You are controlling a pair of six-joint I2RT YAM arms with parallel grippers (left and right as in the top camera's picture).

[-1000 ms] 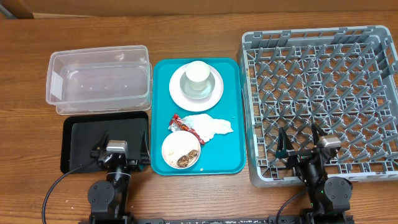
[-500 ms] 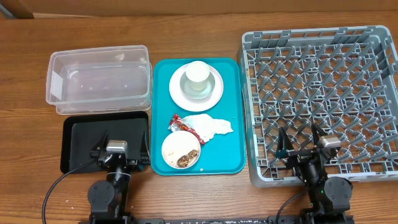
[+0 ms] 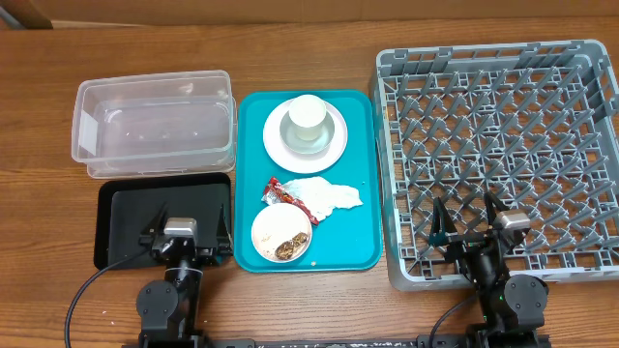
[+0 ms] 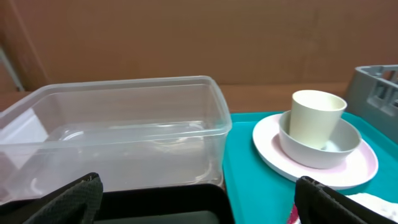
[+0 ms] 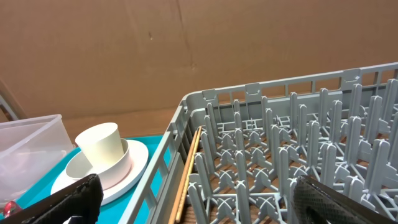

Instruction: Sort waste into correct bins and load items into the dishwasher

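Note:
A teal tray (image 3: 363, 155) holds a white plate (image 3: 332, 147) with a bowl and a cream cup (image 3: 308, 114) in it, a crumpled napkin (image 3: 329, 196), a red wrapper (image 3: 279, 191) and a small plate with food scraps (image 3: 280, 234). The cup (image 4: 316, 117) and plate (image 4: 360, 171) show in the left wrist view, and the cup (image 5: 104, 145) in the right wrist view. A grey dish rack (image 3: 503, 145) stands right, also seen in the right wrist view (image 5: 298, 155). My left gripper (image 3: 186, 232) is open over the black bin (image 3: 126, 208). My right gripper (image 3: 466, 224) is open over the rack's front half. A clear bin (image 3: 155, 126) lies at the back left.
Wooden chopsticks (image 5: 186, 174) lie along the rack's left inner wall. The clear bin (image 4: 118, 130) fills the left wrist view ahead of the black bin (image 4: 161, 202). A brown cardboard wall stands behind the table.

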